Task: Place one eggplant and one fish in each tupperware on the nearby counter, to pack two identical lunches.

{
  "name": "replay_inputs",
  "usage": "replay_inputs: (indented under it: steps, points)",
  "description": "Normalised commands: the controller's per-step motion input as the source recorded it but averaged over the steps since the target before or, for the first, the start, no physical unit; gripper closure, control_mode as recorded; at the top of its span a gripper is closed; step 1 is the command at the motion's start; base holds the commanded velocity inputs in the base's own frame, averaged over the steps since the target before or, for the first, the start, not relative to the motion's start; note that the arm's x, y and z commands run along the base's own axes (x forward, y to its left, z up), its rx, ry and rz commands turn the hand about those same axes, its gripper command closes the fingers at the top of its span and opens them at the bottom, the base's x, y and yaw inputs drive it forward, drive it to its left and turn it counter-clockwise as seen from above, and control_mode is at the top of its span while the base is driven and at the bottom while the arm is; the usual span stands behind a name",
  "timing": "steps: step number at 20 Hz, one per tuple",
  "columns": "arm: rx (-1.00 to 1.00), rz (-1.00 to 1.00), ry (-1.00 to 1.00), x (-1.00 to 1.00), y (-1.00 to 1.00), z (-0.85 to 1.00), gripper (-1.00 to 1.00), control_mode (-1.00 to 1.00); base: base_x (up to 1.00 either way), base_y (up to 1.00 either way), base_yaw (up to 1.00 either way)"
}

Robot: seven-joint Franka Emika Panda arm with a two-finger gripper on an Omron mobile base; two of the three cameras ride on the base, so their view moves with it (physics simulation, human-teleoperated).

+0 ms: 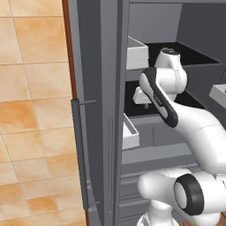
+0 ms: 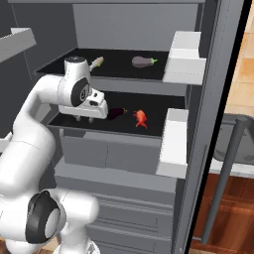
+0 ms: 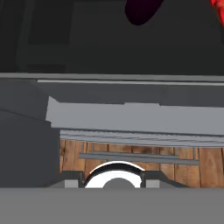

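In the right base view, inside an open fridge, one greyish-purple eggplant (image 2: 143, 61) and a pale fish (image 2: 97, 62) lie on the upper shelf. A second eggplant (image 2: 117, 113) and the red-orange fish (image 2: 141, 118) lie on the lower shelf (image 2: 149, 130). My gripper (image 2: 85, 119) hangs over the front left of that lower shelf, a little left of the second eggplant and apart from it, with nothing seen between its fingers. The hand view catches that eggplant (image 3: 142, 11) and the red fish (image 3: 218, 11) at its top edge. The left base view has the gripper (image 1: 140, 104) above the same shelf. The tupperware is out of view.
White door bins (image 2: 184, 57) (image 2: 171, 144) flank the shelves on the right, and the other door's bins (image 1: 136, 53) (image 1: 130, 132) on the left. A long grey door handle (image 1: 79, 154) stands by the tiled wall. Grey drawers (image 2: 109, 154) sit under the lower shelf.
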Motion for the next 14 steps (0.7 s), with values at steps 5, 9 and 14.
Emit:
replay_inputs:
  steps: [5, 9, 14]
  points:
    - [0.0, -0.01, -0.13, 0.0, -0.06, -0.01, -1.0, -1.0, 0.0, 0.0, 0.0]
    - [0.0, -0.05, -0.12, 0.0, -0.33, -0.16, -1.0, -1.0, 0.0, 0.0, 0.0]
    - [0.0, -0.06, -0.1, 0.02, -0.18, -0.39, -1.0, -1.0, 0.0, 0.0, 0.0]
